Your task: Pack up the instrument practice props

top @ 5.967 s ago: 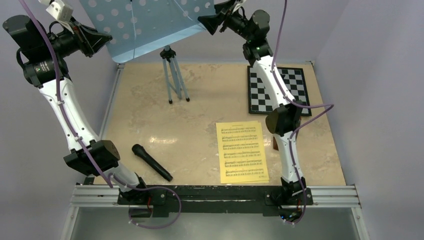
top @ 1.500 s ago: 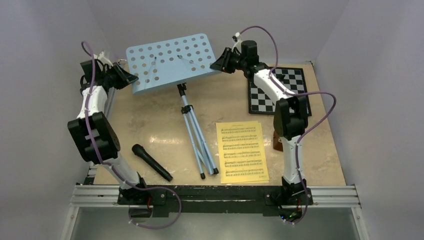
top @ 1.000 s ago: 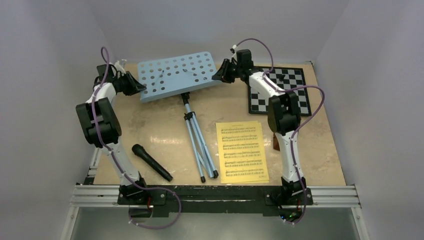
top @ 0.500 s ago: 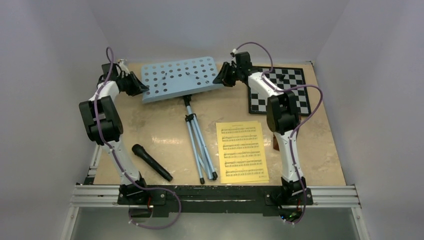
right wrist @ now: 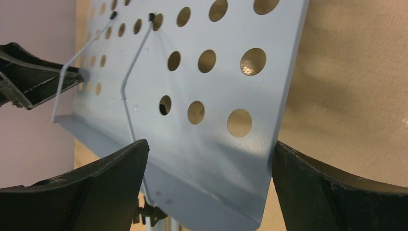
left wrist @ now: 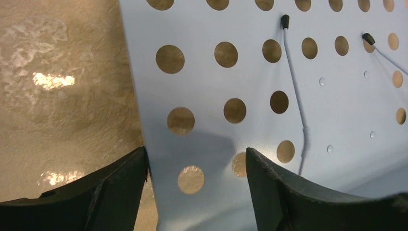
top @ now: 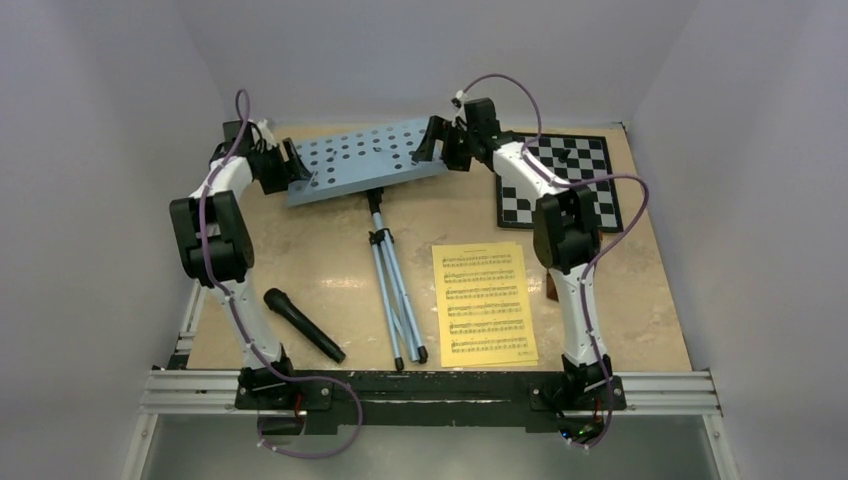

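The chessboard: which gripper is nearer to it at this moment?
Right. The right gripper is at the music stand tray's right end, just left of the chessboard; the left gripper is at the tray's opposite end, far to the left.

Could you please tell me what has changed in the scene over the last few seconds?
Both arms lowered the music stand from high in the air until it lies on the table, legs pointing toward the near edge. The left gripper and right gripper then spread their fingers, letting go of its tray. The sheet music, microphone and chessboard stayed put.
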You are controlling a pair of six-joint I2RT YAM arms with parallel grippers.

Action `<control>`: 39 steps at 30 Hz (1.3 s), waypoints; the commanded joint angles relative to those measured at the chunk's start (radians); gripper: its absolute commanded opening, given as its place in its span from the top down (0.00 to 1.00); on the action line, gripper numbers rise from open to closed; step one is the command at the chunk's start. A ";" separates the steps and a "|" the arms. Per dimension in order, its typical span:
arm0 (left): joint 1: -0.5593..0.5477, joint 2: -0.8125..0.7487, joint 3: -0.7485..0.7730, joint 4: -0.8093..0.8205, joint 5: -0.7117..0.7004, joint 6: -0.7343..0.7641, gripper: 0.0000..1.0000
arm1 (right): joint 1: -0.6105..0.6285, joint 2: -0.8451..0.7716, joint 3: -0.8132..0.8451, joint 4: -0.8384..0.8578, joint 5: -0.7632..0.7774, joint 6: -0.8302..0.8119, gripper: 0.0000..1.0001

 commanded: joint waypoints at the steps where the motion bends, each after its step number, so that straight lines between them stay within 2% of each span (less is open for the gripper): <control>1: 0.035 -0.146 0.024 0.009 -0.004 -0.058 0.19 | -0.007 -0.186 0.006 0.039 -0.005 -0.062 0.01; 4: 0.090 -0.221 0.045 0.018 0.035 -0.118 0.02 | -0.043 -0.257 -0.010 0.010 0.015 -0.091 0.01; 8: 0.134 -0.340 0.090 -0.019 0.081 -0.114 0.01 | -0.087 -0.358 -0.020 -0.060 -0.028 -0.146 0.01; 12: 0.135 -0.522 0.033 -0.095 0.171 -0.043 0.01 | -0.105 -0.527 -0.126 -0.072 -0.116 -0.270 0.01; 16: 0.082 -0.718 -0.196 -0.207 0.268 -0.078 0.01 | -0.105 -0.716 -0.317 -0.067 -0.171 -0.308 0.01; 19: -0.039 -0.871 -0.430 -0.205 0.318 -0.095 0.01 | -0.095 -0.845 -0.450 -0.098 -0.191 -0.346 0.01; 22: -0.162 -0.945 -0.611 -0.204 0.399 -0.112 0.01 | -0.087 -0.948 -0.581 -0.110 -0.240 -0.381 0.02; 24: -0.238 -0.960 -0.693 -0.186 0.433 -0.137 0.01 | -0.080 -1.001 -0.654 -0.119 -0.285 -0.399 0.04; 27: -0.326 -0.940 -0.800 -0.119 0.412 -0.187 0.01 | -0.051 -1.065 -0.792 -0.076 -0.311 -0.404 0.06; 32: -0.378 -0.825 -0.906 0.014 0.373 -0.274 0.01 | 0.025 -1.155 -0.980 -0.041 -0.308 -0.374 0.05; 36: -0.413 -0.735 -0.936 0.154 0.375 -0.291 0.01 | 0.047 -1.214 -1.046 -0.066 -0.302 -0.392 0.04; 39: -0.425 -0.652 -0.922 0.174 0.384 -0.272 0.06 | 0.048 -1.237 -1.076 -0.073 -0.293 -0.398 0.04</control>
